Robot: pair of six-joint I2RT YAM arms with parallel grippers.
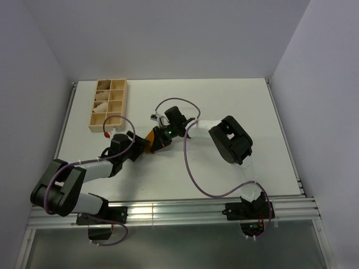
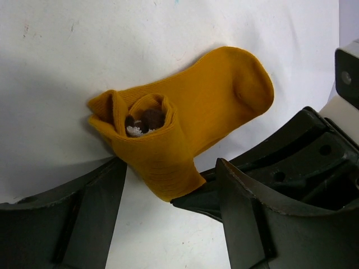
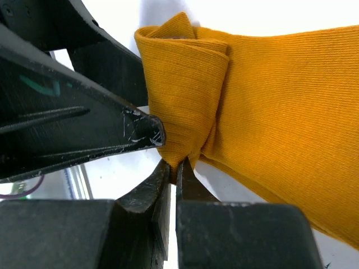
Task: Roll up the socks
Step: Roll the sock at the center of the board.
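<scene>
Right pincer (image 3: 174, 168) pinches a fold of the sock (image 3: 269, 112), left pincer (image 2: 171, 168) stands wide astride it, toe pointing diagonally away.

A white table (image 1: 224, 95) fills the middle of the top view, matte and evenly lit, with only soft shadows on it. Plain walls close it in on three sides: the back wall (image 1: 168, 33), left wall (image 1: 28, 84) and right wall (image 1: 328, 84), all pale with a faint lavender cast. Metal rails (image 1: 179, 208) run along the table's near edge, with a grey strip (image 1: 185, 246) below them. A wooden tray (image 1: 110, 100), split into compartments, sits at the far left corner.
</scene>
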